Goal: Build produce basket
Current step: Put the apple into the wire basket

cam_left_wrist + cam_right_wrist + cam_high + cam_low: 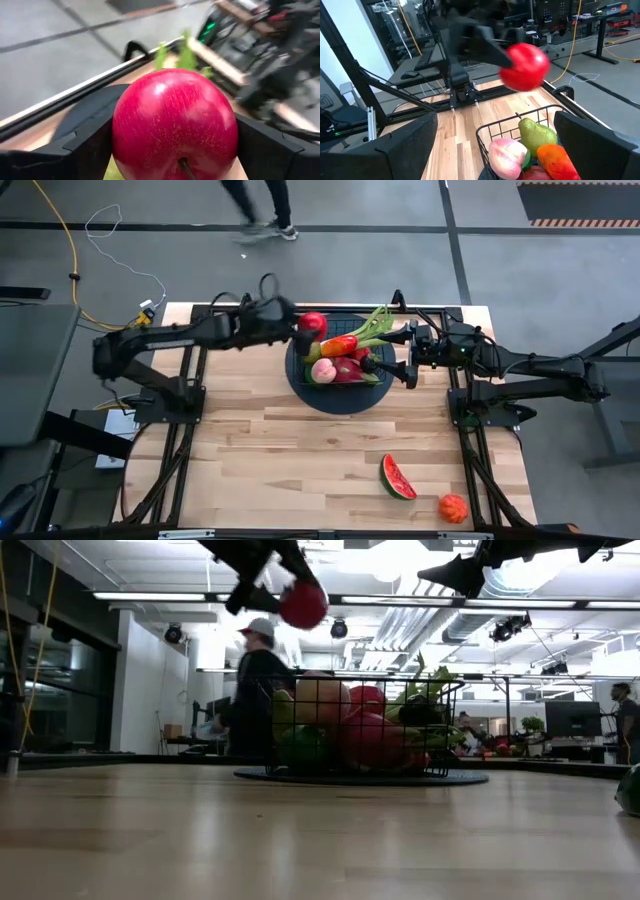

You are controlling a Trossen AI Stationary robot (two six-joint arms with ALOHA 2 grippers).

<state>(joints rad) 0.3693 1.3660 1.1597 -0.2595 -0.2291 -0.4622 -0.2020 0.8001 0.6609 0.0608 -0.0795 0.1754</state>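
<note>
A grey floor with cables surrounds the wooden table [300,450]; the low view shows the room behind, with a person [255,690] in a cap standing beyond the table. On the table's far middle a dark round mat [300,395] carries the basket [303,368], which holds a pink dragon fruit [347,369], a peach [323,370], an orange-red pepper [340,345], a pear [536,136] and a leafy stalk [375,325]. Only the right wrist view shows the pear clearly. A watermelon slice [396,477] and an orange fruit [453,507] lie near the table's front right corner, well apart from the basket. The left gripper [300,325] pinches a red apple [313,325] above the basket's far left rim; the left wrist view shows its stem. The right gripper [400,348] hangs over the basket's right side, jaws spread, empty.
</note>
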